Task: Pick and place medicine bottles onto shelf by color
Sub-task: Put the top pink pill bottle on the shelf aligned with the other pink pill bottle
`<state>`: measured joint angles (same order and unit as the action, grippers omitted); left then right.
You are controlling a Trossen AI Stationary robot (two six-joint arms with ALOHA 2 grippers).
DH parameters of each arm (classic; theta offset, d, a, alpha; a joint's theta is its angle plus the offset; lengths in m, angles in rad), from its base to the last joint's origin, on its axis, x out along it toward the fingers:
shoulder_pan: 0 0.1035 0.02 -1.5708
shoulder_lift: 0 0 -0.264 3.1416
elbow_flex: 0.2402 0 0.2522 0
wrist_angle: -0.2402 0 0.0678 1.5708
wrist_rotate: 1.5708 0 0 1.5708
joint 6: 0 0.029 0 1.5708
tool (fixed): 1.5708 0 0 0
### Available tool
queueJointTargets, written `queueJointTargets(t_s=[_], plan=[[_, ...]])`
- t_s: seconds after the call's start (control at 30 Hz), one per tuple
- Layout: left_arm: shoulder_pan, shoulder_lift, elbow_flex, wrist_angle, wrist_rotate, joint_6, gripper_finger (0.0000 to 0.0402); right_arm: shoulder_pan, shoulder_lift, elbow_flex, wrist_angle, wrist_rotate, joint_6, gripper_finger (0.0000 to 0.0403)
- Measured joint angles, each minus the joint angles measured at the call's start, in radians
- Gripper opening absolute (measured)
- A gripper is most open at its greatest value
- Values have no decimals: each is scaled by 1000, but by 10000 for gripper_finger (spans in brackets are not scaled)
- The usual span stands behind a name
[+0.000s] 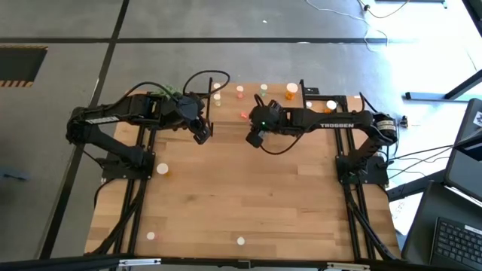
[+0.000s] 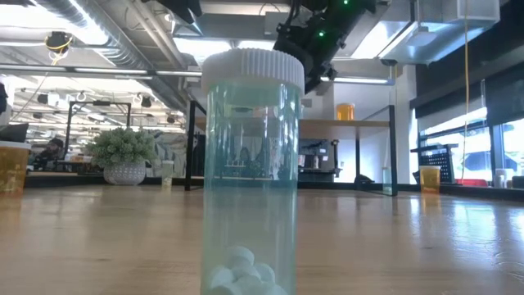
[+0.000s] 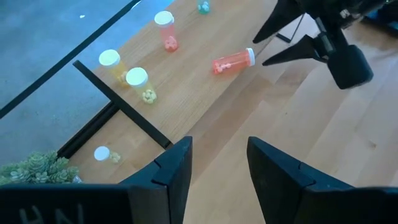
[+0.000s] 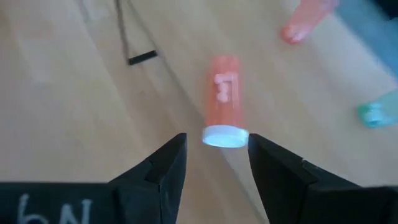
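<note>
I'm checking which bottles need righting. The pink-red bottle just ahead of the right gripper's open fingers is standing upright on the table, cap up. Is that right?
Not quite. The pink-red bottle ahead of the right gripper is lying on its side, white cap pointing toward the open fingers. The right wrist view shows this, and the left wrist view also shows it tipped over.

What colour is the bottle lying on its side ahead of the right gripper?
Pink-red bottle, white cap; clearest in right wrist view.

Wood table [image 1: 248, 196] w/ scattered bottles [image 1: 162, 169]; pink one [image 3: 233, 61] lying down.
</note>
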<state>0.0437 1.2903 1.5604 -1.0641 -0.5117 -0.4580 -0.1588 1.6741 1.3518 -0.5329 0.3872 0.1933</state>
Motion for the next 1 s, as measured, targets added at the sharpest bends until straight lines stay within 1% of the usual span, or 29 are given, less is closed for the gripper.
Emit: queueJointTargets(t_s=[0.07,0.2,0.27,0.4,0.57,0.7,1.0], plan=[[0,0,0,0,0,0,149,-12,4,0,-1,-40,16,174],[0,0,0,0,0,0,149,-17,6,-2,5,-7,7,174],[0,0,0,0,0,0,149,-20,6,-2,4,-7,6,174],[0,0,0,0,0,0,149,-29,6,-2,3,-40,9,174],[0,0,0,0,0,0,149,-42,6,-2,1,-47,17,174],[0,0,0,0,0,0,149,-54,6,-2,1,-98,51,174],[0,0,0,0,0,0,149,-55,6,-2,5,-102,61,174]])
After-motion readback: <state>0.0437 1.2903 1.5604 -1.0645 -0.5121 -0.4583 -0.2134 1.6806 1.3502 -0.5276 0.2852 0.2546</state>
